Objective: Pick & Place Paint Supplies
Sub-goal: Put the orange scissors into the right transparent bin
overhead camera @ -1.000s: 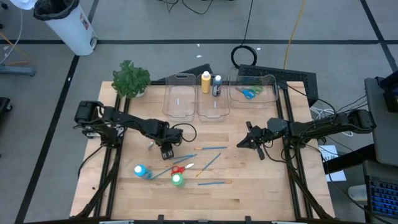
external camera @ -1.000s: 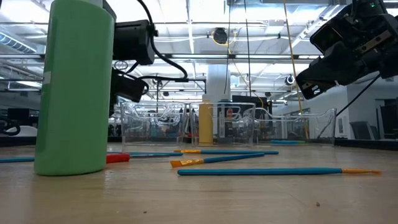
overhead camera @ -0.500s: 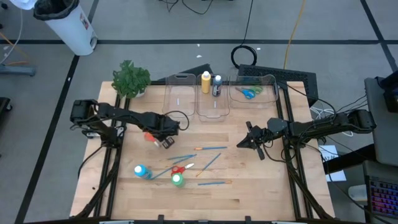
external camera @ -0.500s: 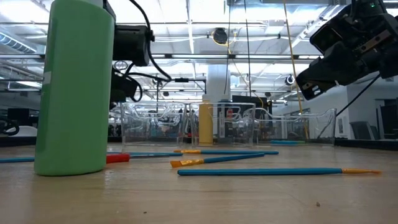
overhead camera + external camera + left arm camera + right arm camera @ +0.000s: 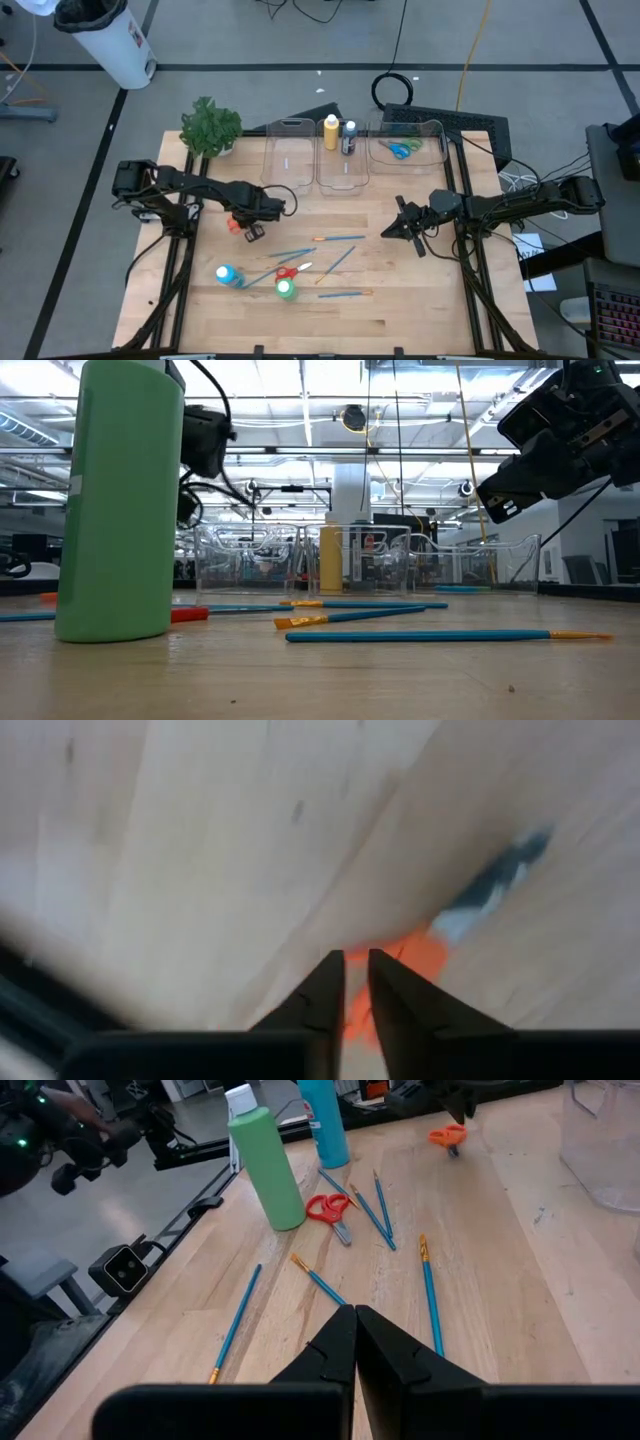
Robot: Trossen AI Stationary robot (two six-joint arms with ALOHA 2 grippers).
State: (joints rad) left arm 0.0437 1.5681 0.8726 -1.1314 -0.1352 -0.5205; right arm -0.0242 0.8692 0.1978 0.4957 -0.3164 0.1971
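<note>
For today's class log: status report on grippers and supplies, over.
Left gripper slightly open above orange scissors, low over table. Right gripper shut, waiting beside brushes. Nothing between scissors and bins.

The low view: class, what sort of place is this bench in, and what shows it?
Probably a large robotics lab or workshop: ceiling lights and hanging cables run overhead behind the wooden table, and two robot arms work over paint supplies.

table: wood | on it: plant; three bins; brushes; possibly orange scissors

Pale wooden table, clear plastic bins
</note>
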